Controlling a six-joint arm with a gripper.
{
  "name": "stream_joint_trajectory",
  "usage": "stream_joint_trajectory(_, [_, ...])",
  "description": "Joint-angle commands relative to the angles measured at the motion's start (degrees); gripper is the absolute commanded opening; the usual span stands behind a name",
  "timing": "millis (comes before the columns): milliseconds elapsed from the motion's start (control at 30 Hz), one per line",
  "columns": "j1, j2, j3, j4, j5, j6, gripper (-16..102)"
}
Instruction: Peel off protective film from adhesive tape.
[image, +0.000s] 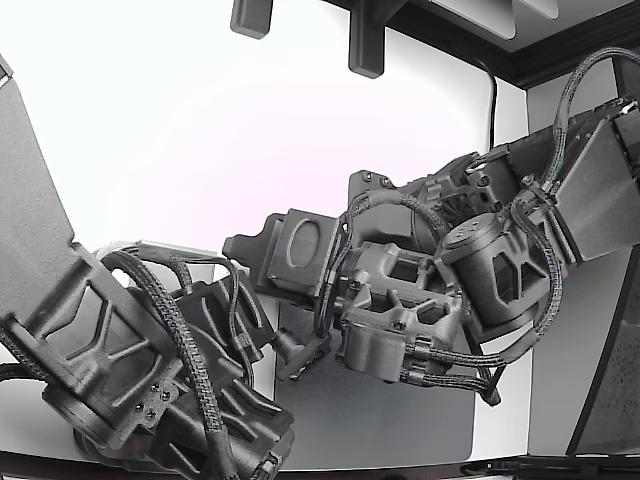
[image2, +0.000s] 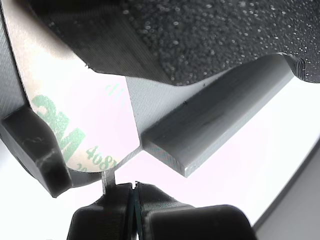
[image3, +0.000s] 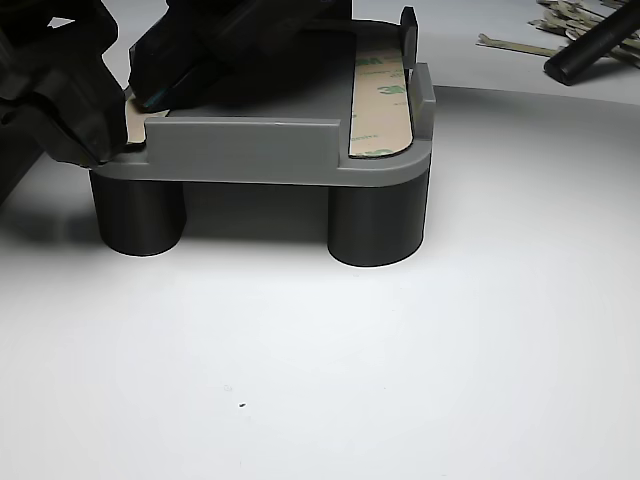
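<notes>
Pincer (image2: 134, 192) sits closed by the protective film's (image2: 75, 125) edge tab, just below it.

arm (image: 440, 290): dark grey ribbed castings | braided black cables (image: 185, 345) | small screws | no markings visible

Grey fixture, black claw, pale printed film

The fixture (image3: 250, 150) is mid-grey on darker grey legs; the tape liner (image2: 75, 120) beside the black gripper (image2: 134, 192) is off-white with green 3M lettering. The table (image3: 400, 380) looks white, perhaps overexposed.
</notes>
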Motion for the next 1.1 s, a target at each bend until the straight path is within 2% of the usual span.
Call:
stream_joint_trajectory(0, [-0.4, 1.2, -2.1, -0.1, 0.0, -0.2, -11])
stream_joint_trajectory(1067, [-1.1, 2.1, -0.2, 0.2, 1.7, -1.6, -11])
